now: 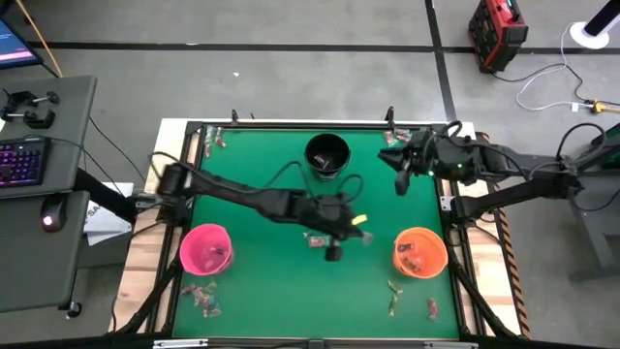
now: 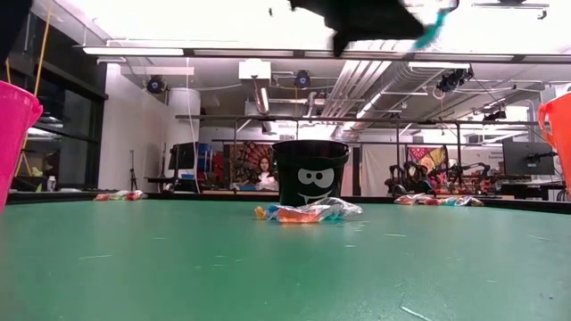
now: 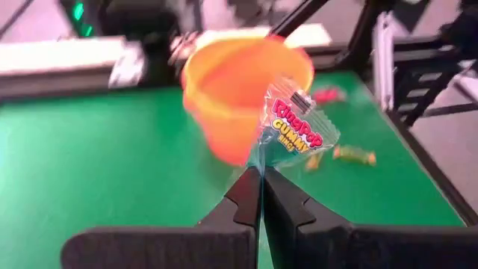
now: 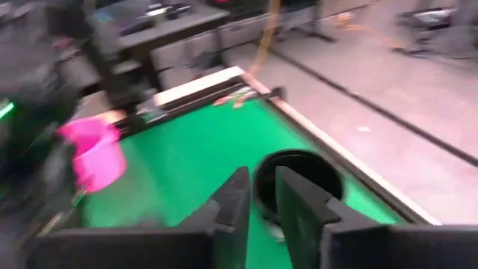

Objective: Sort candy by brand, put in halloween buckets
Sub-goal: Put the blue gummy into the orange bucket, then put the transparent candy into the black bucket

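The green table (image 1: 262, 281) fills the middle of the high view. On it stand three buckets: the black bucket (image 1: 326, 155) at about 12 o'clock from the table's centre, the pink bucket (image 1: 205, 248) at about 8 o'clock, and the orange bucket (image 1: 419, 252) at about 4 o'clock.

The left arm reaches in from 9 o'clock across the table, and the left gripper (image 1: 351, 229) hangs near the centre, between the black and orange buckets. In the left wrist view its fingers (image 3: 243, 202) are pressed together on the corner of a clear candy packet (image 3: 295, 123) printed with pink and yellow lettering; the packet hangs in front of the orange bucket (image 3: 239, 90).

The right arm comes in from 3 o'clock, and the right gripper (image 1: 403, 174) sits over the table at about 2 o'clock, right of the black bucket. Its wrist view shows the two fingers (image 4: 231, 205) a narrow gap apart with nothing between them and the black bucket (image 4: 295, 179) beyond them.

Loose candy lies scattered: a small cluster (image 1: 205, 296) at 7 o'clock below the pink bucket, pieces (image 1: 395, 296) at 5 o'clock below the orange bucket, and a few wrappers (image 2: 308, 212) just in front of the black bucket in the low view.
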{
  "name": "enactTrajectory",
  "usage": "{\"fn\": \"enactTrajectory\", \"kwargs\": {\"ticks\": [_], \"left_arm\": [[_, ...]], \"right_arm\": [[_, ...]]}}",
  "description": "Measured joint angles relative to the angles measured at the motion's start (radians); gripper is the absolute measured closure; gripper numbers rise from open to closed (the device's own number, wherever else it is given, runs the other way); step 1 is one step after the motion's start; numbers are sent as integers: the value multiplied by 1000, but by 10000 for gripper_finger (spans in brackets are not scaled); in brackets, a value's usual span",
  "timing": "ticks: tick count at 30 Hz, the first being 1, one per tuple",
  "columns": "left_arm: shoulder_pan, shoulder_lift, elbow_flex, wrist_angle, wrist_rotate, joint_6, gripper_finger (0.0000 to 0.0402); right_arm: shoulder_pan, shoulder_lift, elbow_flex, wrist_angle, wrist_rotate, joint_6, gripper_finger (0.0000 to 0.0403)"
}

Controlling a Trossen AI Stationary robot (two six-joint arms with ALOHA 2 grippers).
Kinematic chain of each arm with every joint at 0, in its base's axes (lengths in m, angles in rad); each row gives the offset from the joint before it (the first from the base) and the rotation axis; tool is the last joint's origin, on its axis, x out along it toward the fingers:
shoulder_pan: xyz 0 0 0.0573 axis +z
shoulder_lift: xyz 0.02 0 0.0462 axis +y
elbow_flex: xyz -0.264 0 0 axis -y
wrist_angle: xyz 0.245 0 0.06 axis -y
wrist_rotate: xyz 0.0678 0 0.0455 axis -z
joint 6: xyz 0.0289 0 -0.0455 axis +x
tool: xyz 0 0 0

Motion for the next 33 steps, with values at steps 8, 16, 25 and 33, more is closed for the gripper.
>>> {"fn": "enactTrajectory", "kwargs": {"ticks": [8, 16, 25, 33], "left_arm": [[15, 272, 256, 176, 44, 112, 401], [21, 445, 468, 209, 122, 72, 401], [27, 510, 498, 248, 100, 52, 395], [25, 511, 499, 263, 100, 60, 312]], "right_arm": [[0, 6, 0, 119, 261, 2, 273], [0, 6, -3, 120, 361, 73, 258], [0, 6, -3, 120, 377, 98, 258], [0, 6, -4, 120, 381, 88, 258]]}}
